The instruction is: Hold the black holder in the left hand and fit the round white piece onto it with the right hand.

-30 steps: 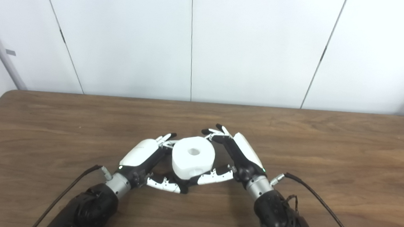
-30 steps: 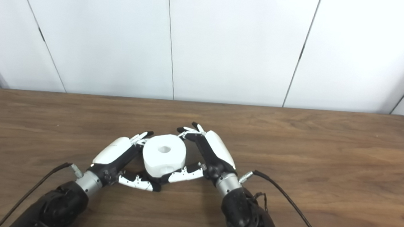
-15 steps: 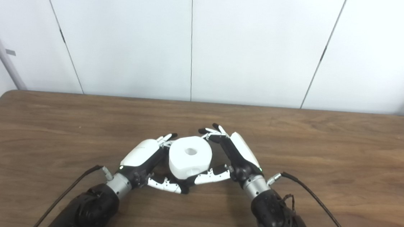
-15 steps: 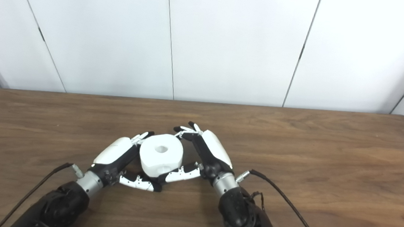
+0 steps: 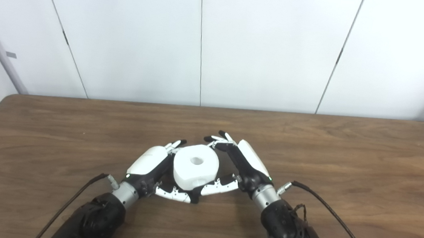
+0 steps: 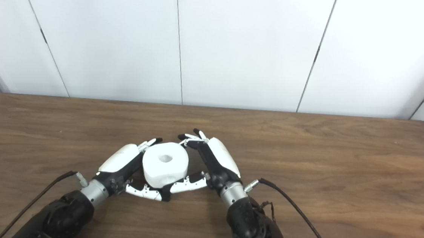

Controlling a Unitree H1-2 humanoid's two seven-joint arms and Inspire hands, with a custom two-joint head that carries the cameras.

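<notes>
Wooden table [image 5: 345, 152], white wall behind. Round white piece [image 5: 195, 167] is gripped by right hand [image 5: 240, 163] — judged rigid, light, smooth, best taken round its rim. Left hand [image 5: 151, 167] is cupped against it; black holder hidden, its grasp cannot be told.

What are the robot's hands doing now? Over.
Right hand shut on white piece. Left hand cupped against it, holder hidden. Table nearby bare.

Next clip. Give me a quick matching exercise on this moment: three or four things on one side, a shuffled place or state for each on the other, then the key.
Things:
1. round white piece
2. left hand
3. right hand
4. table

Places or states:
A. brown wood, bearing everything
B. cupped against the piece's right side
C. between both hands, hole facing up
D. cupped against the piece's left side

Pairs: 1-C, 2-D, 3-B, 4-A
</notes>
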